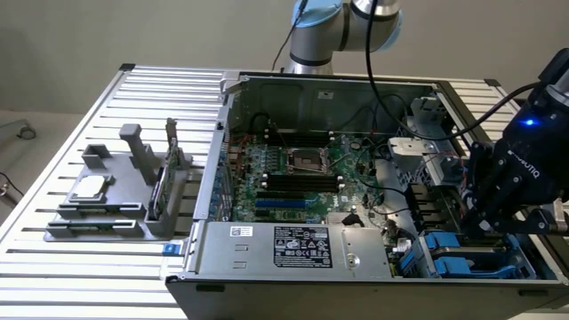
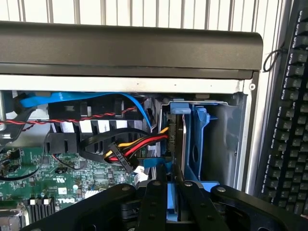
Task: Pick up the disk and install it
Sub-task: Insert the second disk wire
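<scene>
The fingers (image 2: 172, 202) pinch the disk (image 2: 179, 159) by its blue-railed edge, holding it upright (edge-on in the wrist view) inside the blue drive bay (image 2: 211, 144) of the computer case (image 1: 266, 293).

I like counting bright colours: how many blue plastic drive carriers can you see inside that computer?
2, side by side in the case's corner at the exterior view's lower right: one carrier nearer the power supply, the other carrier beside it under the gripper. More may be hidden.
</scene>
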You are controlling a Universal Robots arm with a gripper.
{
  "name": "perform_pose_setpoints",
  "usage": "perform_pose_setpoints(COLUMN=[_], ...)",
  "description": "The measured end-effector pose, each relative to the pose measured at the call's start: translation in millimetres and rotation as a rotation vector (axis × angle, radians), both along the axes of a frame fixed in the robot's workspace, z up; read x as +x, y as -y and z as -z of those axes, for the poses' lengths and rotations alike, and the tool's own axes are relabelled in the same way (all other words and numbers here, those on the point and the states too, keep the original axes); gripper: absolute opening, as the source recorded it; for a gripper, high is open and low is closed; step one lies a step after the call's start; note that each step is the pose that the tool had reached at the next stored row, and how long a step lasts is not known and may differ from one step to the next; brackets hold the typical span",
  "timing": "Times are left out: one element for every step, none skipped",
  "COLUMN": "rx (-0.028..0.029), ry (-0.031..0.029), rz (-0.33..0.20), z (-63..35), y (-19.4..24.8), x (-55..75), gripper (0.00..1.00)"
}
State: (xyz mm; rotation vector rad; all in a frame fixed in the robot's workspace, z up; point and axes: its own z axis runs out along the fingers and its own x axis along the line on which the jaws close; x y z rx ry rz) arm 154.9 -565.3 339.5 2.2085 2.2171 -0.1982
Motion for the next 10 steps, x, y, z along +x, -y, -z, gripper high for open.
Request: perform_pose_setpoints(rx=[0.0010,0.0019,0.0031,0.0046,0.0059,0.0070,0.0079,0.0084,0.0087,0.0089], ry=[0.0000,-0.0001,-0.0001,0.0000,0.0001,0.0001,0.0001,0.0001,0.0000,0.0001], rz=[-0.001,-0.002,-0.003,-0.004,-0.005,-0.006,-0.006,-0.007,-0.007,-0.008], z=[0.1,0.2,0.2,0.3,0.2,0.2,0.3,0.4,0.5,0.5], y=[0.0,0.1,0.1,0.2,0.2,0.2,0.3,0.3,0.3,0.3], x=[0.3,0.8,1.3,1.9,2.4,2.6,2.7,2.7,2.7,2.8], gripper=[0.16,0.16,0.16,0.16,0.16,0.16,0.16,0.16,0.16,0.16])
